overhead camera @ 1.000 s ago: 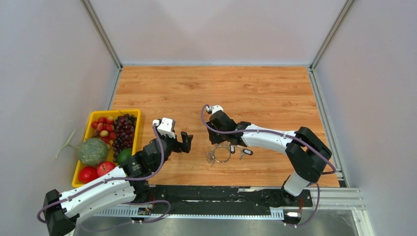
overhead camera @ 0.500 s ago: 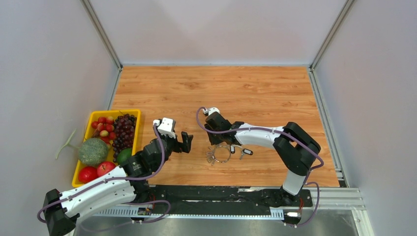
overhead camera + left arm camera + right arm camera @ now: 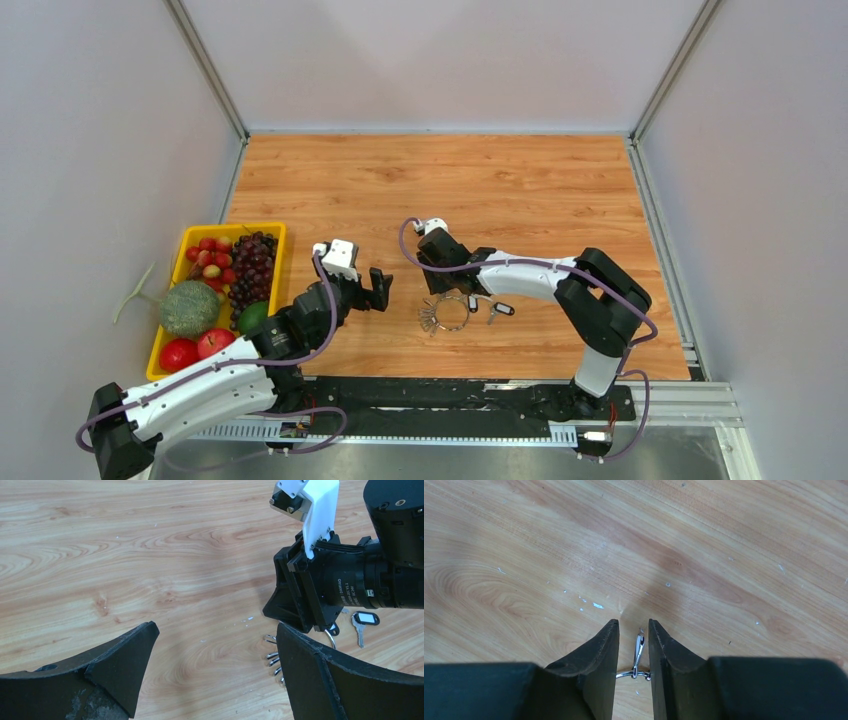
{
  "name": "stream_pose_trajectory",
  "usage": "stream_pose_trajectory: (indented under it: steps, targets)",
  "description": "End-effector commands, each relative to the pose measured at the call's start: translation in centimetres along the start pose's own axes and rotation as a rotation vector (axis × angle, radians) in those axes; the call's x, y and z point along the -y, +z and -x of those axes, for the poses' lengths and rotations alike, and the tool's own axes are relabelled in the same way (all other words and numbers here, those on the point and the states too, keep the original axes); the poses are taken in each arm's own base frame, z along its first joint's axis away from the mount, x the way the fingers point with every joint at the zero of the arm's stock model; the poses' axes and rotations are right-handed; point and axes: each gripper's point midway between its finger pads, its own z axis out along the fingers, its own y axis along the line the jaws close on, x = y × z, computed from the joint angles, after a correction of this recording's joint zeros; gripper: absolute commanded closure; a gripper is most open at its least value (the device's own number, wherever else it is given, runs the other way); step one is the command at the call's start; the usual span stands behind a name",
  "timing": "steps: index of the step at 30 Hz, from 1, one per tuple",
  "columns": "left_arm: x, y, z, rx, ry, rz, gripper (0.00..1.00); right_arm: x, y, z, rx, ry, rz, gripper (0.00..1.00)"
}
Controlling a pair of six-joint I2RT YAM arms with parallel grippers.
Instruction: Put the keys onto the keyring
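Observation:
The keyring [image 3: 450, 312], a thin silver wire ring with a cluster of all-silver keys [image 3: 429, 318], lies on the wooden table. Two black-headed keys [image 3: 472, 303] [image 3: 502, 310] lie just right of it; one also shows in the left wrist view [image 3: 366, 619]. My right gripper [image 3: 440, 287] points down over the ring's far edge. In the right wrist view its jaws [image 3: 631, 626] stand narrowly apart, with a small silver piece of the ring [image 3: 639, 649] in the gap, untouched. My left gripper [image 3: 376, 290] is wide open and empty [image 3: 215, 670], left of the ring.
A yellow tray [image 3: 215, 231] at the left holds a melon [image 3: 189, 308], dark grapes [image 3: 255, 265], strawberries and apples. The right arm's wrist body [image 3: 345, 585] fills the right side of the left wrist view. Grey walls enclose the table.
My right arm shifted slightly to the left a second ago, its elbow drawing in; it has held still since. The left arm, ring and keys have not moved.

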Motion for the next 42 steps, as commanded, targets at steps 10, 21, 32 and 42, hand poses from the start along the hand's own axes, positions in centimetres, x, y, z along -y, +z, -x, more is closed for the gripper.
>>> stream_pose_trajectory:
  steps: [10,21,32,42]
  targets:
    - [0.3,0.1,0.9,0.029,-0.025,-0.002,0.00,0.4,-0.3,0.5,0.038,0.022,-0.010,0.74]
    - [0.3,0.1,0.9,0.028,-0.024,-0.002,0.00,0.4,-0.2,0.3,0.030,0.025,-0.016,0.97]
    - [0.3,0.2,0.9,0.032,-0.023,0.000,0.00,-1.0,-3.9,3.5,0.158,-0.004,0.032,1.00]
    - [3.3,-1.0,3.2,0.113,-0.116,-0.181,0.00,-3.9,-13.2,8.0,0.396,-0.037,0.234,1.00]
